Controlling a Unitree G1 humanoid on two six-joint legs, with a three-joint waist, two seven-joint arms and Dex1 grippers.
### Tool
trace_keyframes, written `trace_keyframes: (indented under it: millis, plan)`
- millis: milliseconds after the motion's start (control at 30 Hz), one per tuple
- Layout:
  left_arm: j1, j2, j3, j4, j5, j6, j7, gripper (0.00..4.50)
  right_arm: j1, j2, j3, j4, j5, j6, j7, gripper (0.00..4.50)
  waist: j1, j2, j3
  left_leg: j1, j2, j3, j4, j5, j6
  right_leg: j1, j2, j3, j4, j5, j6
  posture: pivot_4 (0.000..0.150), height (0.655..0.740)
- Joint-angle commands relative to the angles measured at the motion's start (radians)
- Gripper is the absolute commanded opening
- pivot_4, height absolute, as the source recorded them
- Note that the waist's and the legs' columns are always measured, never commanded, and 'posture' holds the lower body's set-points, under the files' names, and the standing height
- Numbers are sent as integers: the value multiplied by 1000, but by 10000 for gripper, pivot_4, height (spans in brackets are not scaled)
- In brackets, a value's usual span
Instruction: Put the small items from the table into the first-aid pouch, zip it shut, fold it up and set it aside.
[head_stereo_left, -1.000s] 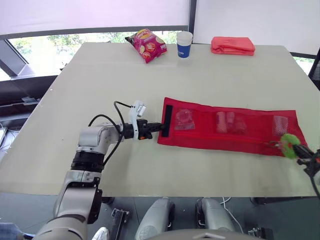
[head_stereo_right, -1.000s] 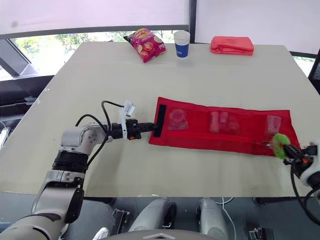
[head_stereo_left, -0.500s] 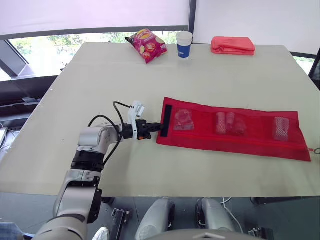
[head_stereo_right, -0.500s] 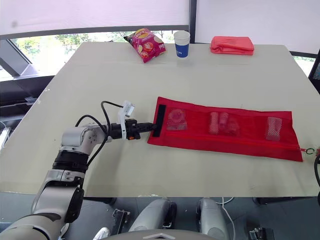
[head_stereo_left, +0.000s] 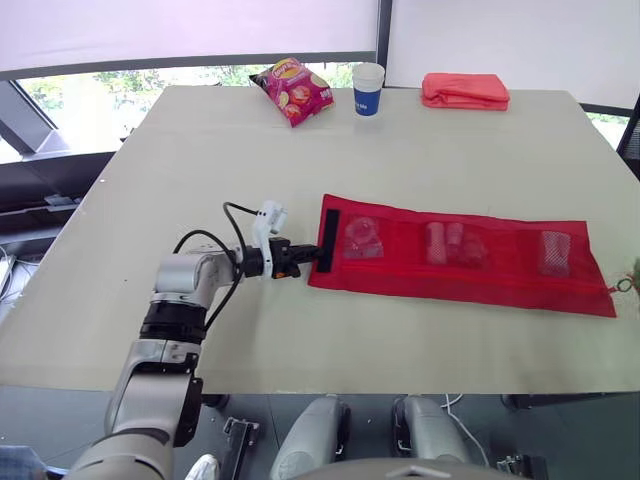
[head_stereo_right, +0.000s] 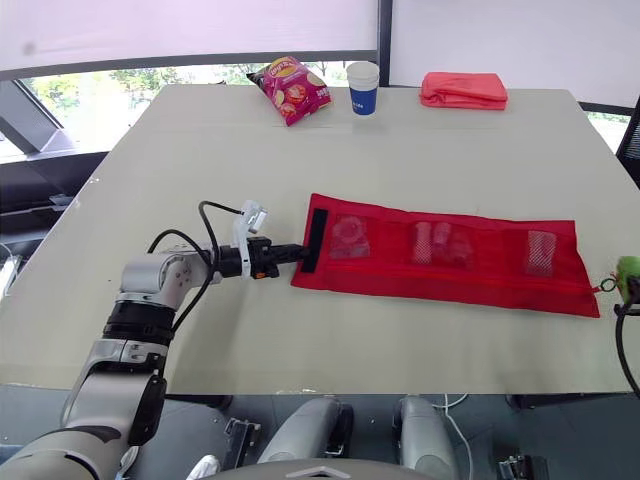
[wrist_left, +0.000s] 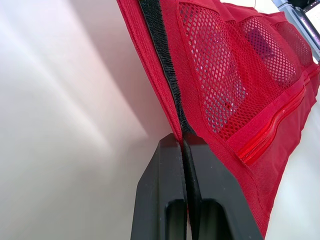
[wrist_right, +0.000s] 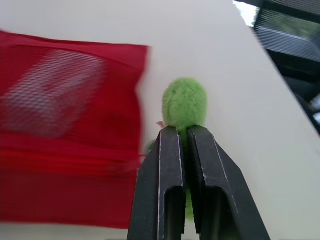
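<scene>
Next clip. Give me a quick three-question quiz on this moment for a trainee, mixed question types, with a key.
1. True or false: the red pouch lies folded in half on the table.
2. The right gripper is: A) open over the pouch B) shut on the green fuzzy pull C) resting empty on the table.
3. Fill in: the left gripper is shut on the pouch's ____ end, beside the black strip.

Key: 1 false, it lies opened out flat; 2 B; 3 left.

Silver-grey left arm (head_stereo_left: 186, 288), black cables (head_stereo_left: 203, 233), black pincer (head_stereo_left: 318, 255).
</scene>
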Motion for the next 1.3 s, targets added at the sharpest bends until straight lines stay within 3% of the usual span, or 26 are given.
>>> trace_keyframes:
  millis: [33, 200, 300, 433, 567, 633, 800, 1267, 1300]
  plan:
    - [-13, 16, 23, -4, 8, -18, 2, 136, 2, -15, -46, -22, -16, -2, -4, 0, 1, 0, 0, 0, 0, 0, 0, 0, 0, 0, 0, 0, 0, 0, 0, 1500, 7395]
    - [-16, 14, 18, 3, 11, -23, -1, 136, -22, -16, -56, 33, -82, -16, -61, 0, 1, 0, 0, 0, 0, 0, 0, 0, 0, 0, 0, 0, 0, 0, 0, 1500, 7395]
    - [-17, 15, 18, 5, 11, -24, -2, 0, -25, -15, -79, 63, -99, -6, -79, 9635, 1, 0, 0, 0, 0, 0, 0, 0, 0, 0, 0, 0, 0, 0, 0, 1500, 7395]
    - [-16, 16, 19, 3, 11, -24, -2, 0, -31, 9, -121, 61, -62, 9, -78, 28421, 1, 0, 0, 0, 0, 0, 0, 0, 0, 0, 0, 0, 0, 0, 0, 1500, 7395]
    - [-12, 26, 25, 0, 10, -22, -6, 0, -12, 81, -183, -46, 135, 126, -39, 43508, 1, 0, 0, 0, 0, 0, 0, 0, 0, 0, 0, 0, 0, 0, 0, 1500, 7395]
    - [-8, 37, 28, -1, 11, -23, -9, 0, 23, 144, -206, -128, 309, 240, -45, 44388, 0, 0, 0, 0, 0, 0, 0, 0, 0, 0, 0, 0, 0, 0, 0, 1500, 7395]
    - [3, 73, 47, 8, 12, -27, -11, 0, 104, 254, -143, -254, 480, 367, -115, 44388, 0, 1, 0, 0, 1, -1, -1, 0, 0, 0, 0, 0, 0, 0, 0, 1500, 7395]
    - [45, 160, 66, -2, 21, -50, -39, 0, 108, 353, 27, -275, 488, 333, -213, 44388, 0, 2, 0, 0, 1, 0, -3, 0, 0, -1, 0, 0, 0, 0, 0, 1500, 7395]
    - [48, 164, 65, -7, 23, -55, -44, 4704, 104, 357, 31, -277, 493, 329, -221, 45000, 0, 2, 0, 0, 1, 0, -3, 0, 0, -1, 0, 0, 0, 0, 0, 1500, 7395]
